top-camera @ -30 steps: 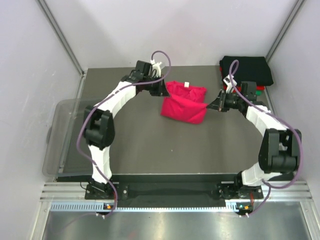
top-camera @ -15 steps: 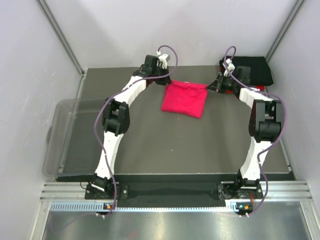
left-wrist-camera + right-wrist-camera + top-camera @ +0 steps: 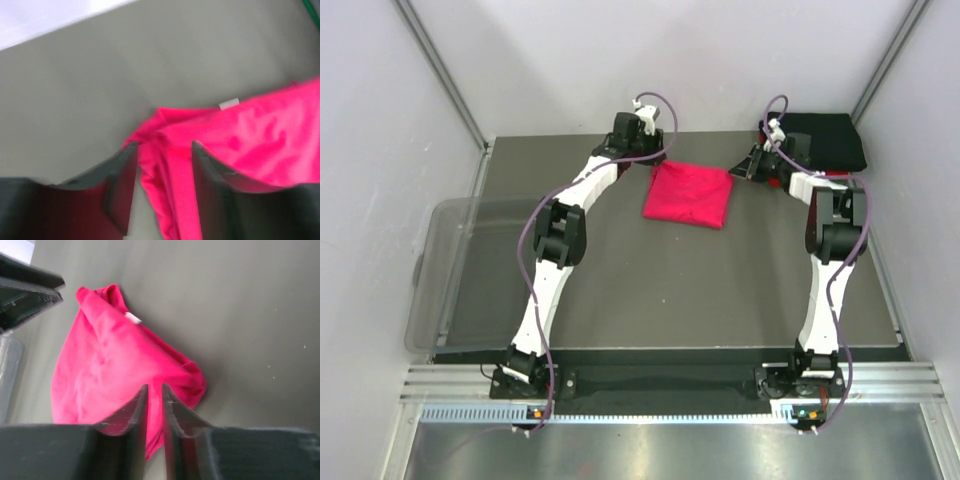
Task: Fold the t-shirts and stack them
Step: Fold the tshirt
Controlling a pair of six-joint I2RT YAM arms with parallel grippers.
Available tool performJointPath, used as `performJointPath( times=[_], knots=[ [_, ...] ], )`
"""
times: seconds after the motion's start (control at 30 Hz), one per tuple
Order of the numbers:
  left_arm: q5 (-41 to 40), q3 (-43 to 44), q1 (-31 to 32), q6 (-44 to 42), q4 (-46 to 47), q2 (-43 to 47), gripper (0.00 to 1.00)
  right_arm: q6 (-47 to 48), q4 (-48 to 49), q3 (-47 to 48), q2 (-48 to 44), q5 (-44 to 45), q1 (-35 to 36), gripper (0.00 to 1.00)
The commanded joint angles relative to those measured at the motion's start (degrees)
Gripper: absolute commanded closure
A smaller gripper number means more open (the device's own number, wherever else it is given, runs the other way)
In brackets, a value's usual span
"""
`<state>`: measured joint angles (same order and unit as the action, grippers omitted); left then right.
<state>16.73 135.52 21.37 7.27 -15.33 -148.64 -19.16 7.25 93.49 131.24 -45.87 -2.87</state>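
left wrist view blurred; pink t-shirt (image 3: 260, 145) cut off at right and bottom edges. right wrist view: its near hem hidden behind right gripper (image 3: 154, 387). black t-shirt (image 3: 825, 140) covers whatever lies beneath.

Pale, lavender-tinted walls (image 3: 720, 60) close in a dark grey table (image 3: 670, 290) – evenly lit, matte. Aluminium struts (image 3: 440, 75) run up the corners; a clear plastic bin (image 3: 440, 270) sits at the left edge, and a metal rail (image 3: 660, 380) lies along the near side.
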Motion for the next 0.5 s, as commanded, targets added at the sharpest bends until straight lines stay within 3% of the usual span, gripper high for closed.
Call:
performJointPath(
  times=[0.0,0.03,0.07,0.17,0.3,0.33,0.4,0.43,0.47],
  knots=[
    [-8.61,3.87,0.43,-1.98,6.36,0.1,0.45,-0.36,5.32,2.49,-0.72,-1.51,-0.73,0.8],
    [-10.3,4.22,1.04,-2.95,6.28,0.8,0.32,1.39,4.97,1.87,-2.81,-0.46,-0.73,0.65],
    [-11.45,4.4,1.13,-4.27,6.11,1.24,0.29,2.1,2.36,0.91,-3.96,0.68,-0.73,0.55],
    [-17.94,3.18,1.49,-5.24,3.3,4.93,0.27,4.48,-5.1,-0.76,-8.27,1.4,-1.25,0.39],
    [-18.23,-2.87,1.49,-5.16,-1.88,11.87,0.28,7.81,-11.8,-6.73,-14.07,0.34,-1.61,0.13],
    [-12.57,-5.68,1.14,-5.07,-1.72,15.88,0.3,9.04,-14.69,-8.66,-15.65,0.43,-1.52,0.02],
    [-5.87,-17.32,0.52,-3.85,1.16,20.73,0.32,10.18,-17.78,-9.9,-16.45,-0.71,-1.52,0.0],
    [2.52,-20.7,0.08,-2.71,2.75,24.59,0.33,10.37,-20.4,-10.34,-16.72,-0.8,-1.52,0.0],
    [5.82,-23.35,-0.09,0.44,4.16,25.76,0.35,10.11,-21.12,-11.57,-16.81,-0.8,-1.52,0.0]
  ],
)
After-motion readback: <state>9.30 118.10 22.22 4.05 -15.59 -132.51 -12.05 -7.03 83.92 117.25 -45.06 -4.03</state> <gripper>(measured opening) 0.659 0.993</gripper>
